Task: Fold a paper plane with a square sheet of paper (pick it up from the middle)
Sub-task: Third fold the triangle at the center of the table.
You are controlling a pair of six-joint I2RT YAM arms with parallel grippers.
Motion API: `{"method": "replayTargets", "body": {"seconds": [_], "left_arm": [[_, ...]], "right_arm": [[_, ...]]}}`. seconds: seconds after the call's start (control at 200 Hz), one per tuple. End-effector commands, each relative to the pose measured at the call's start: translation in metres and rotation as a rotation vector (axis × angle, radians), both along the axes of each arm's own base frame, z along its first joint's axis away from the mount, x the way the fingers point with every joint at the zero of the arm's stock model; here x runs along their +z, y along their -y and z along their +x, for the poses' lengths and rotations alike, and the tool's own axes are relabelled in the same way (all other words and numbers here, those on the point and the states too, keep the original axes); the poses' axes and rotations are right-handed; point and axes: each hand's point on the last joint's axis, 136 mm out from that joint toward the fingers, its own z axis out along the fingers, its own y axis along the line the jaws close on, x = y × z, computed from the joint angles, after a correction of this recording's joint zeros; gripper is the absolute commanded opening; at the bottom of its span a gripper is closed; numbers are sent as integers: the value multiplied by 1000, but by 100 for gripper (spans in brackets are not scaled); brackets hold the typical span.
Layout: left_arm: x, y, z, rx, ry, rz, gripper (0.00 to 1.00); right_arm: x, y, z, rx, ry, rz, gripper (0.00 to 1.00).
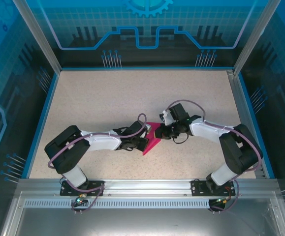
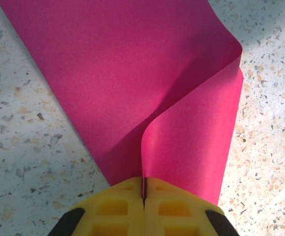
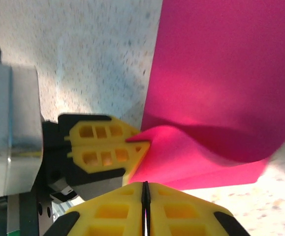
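I am clamping my left gripper [image 2: 143, 191] on an edge of the thin magenta-pink square sheet of paper [image 2: 132, 73], which is lying mid-table with one layer curling over another. My right gripper [image 3: 143, 186] is pressing shut just beside it; whether it is pinching paper I cannot tell. This is looking like an early fold to me: no crease flattened, the dart left to make. The speckled beige table [image 1: 108, 98] is lying open far, left and right, while my grippers are crowding together.
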Motion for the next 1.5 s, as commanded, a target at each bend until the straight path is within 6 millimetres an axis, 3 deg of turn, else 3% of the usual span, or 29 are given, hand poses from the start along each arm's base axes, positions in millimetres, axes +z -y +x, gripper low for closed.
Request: {"method": "replayTargets", "body": {"seconds": [0.0, 0.385, 0.645, 0.835, 0.915, 1.1, 1.205, 1.356, 1.491], "left_arm": [[-14, -8, -5, 0, -37, 27, 1], [-16, -8, -8, -3, -40, 20, 1], [-16, -12, -9, -2, -38, 30, 1], [-20, -10, -9, -13, -49, 45, 1], [-22, -10, -10, -15, -56, 48, 0], [-23, -11, -10, -24, -56, 55, 0], [-24, -10, -11, -29, -60, 58, 1], [-25, -10, -10, -27, -61, 56, 1], [-25, -12, -12, -29, -62, 59, 1]], "right_arm": [[-6, -11, -1, -12, -18, 12, 10], [-43, -13, -5, -13, -102, -23, 10], [-70, 6, -25, -26, -148, -110, 10], [-81, 15, -28, -34, -167, -166, 10], [-71, 11, -25, -29, -149, -138, 10], [-19, 3, -2, -48, -45, 2, 12], [-17, 6, 10, -63, -42, 12, 12], [-40, 7, 7, -59, -89, -11, 12], [-73, 23, 0, -81, -139, -99, 11]]}}
